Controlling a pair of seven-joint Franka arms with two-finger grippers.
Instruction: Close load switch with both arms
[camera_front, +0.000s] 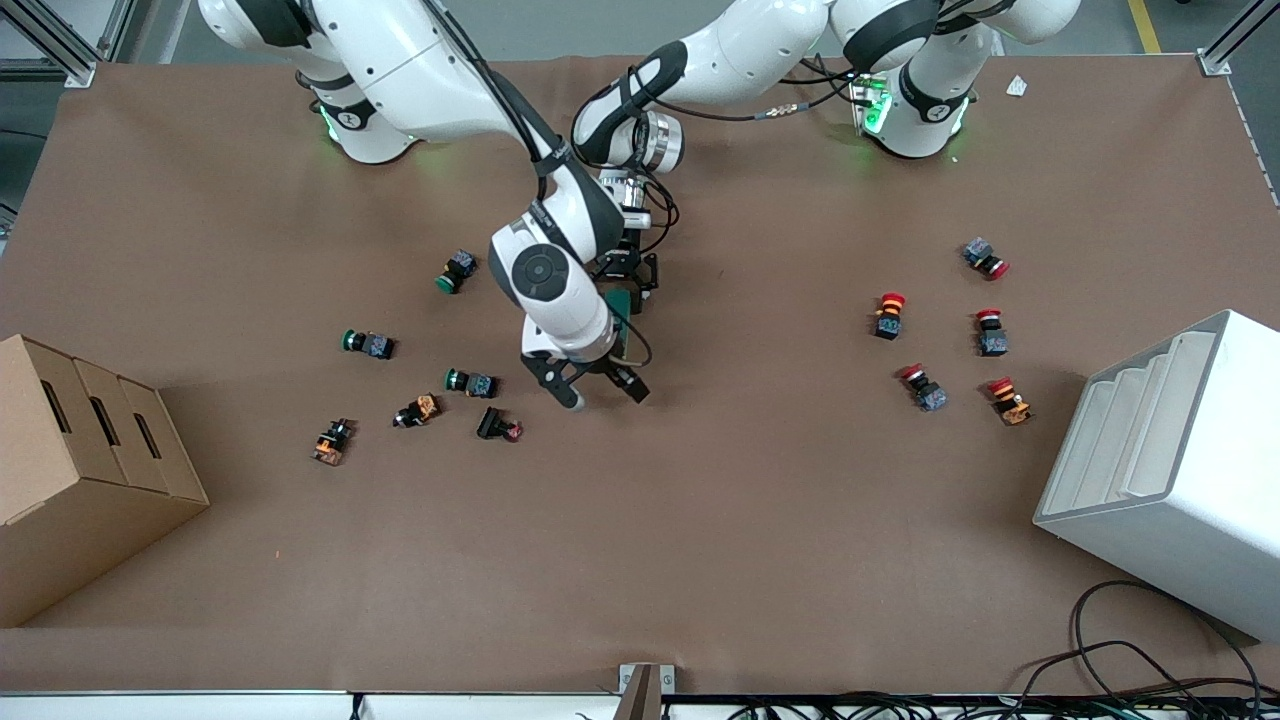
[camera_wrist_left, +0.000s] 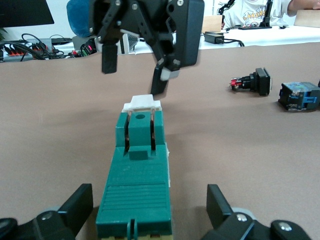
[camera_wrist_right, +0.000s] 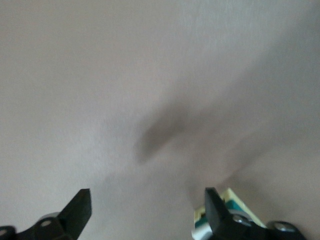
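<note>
We see the load switch (camera_wrist_left: 136, 185) lying mid-table between the wide-open fingers of the left gripper (camera_wrist_left: 150, 210). It looks small, hard, light — hold its sides. The right gripper (camera_front: 598, 384) hangs over it, wide open too.

Two shiny white robot arms with black bands at the joints: the right arm (camera_front: 440, 80) and the left arm (camera_front: 760, 50). Green lights glow at their bases. Thin black cables run along them. Each has a black two-finger pincer.
</note>
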